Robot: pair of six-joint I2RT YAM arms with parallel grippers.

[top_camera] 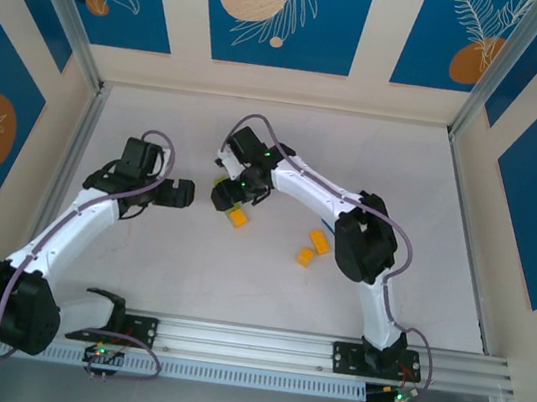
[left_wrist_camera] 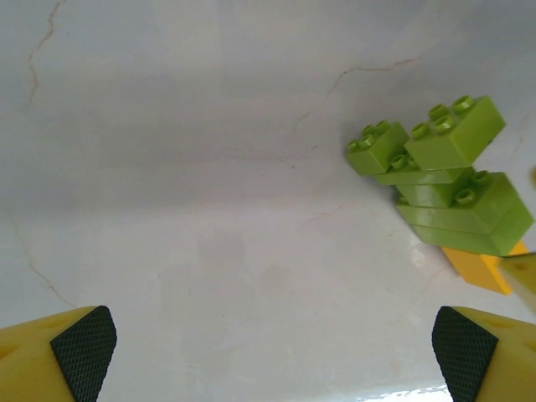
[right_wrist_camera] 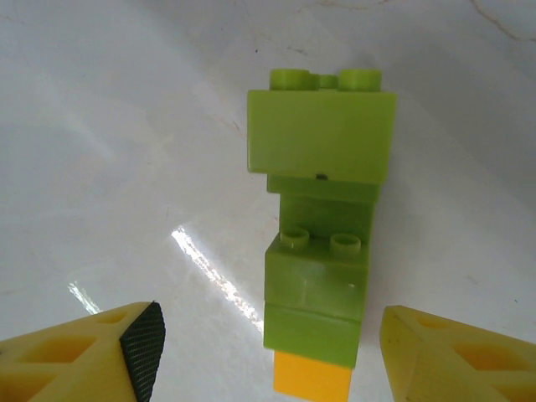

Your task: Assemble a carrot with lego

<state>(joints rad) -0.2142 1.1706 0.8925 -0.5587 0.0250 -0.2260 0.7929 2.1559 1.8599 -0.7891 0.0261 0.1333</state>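
Left fingers spread wide and empty over the white worktop. A stepped stack of lime-green studded plastic bricks lies ahead to their right. Right fingers gape either side of it, touching nothing, an orange brick at its near end. The top view adds two loose orange bricks to their right.

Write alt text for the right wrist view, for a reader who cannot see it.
A stepped stack of lime green lego bricks, with an orange brick at its near end, sits on a white table. The right claw is open, its yellow fingers clear of the stack on either side.
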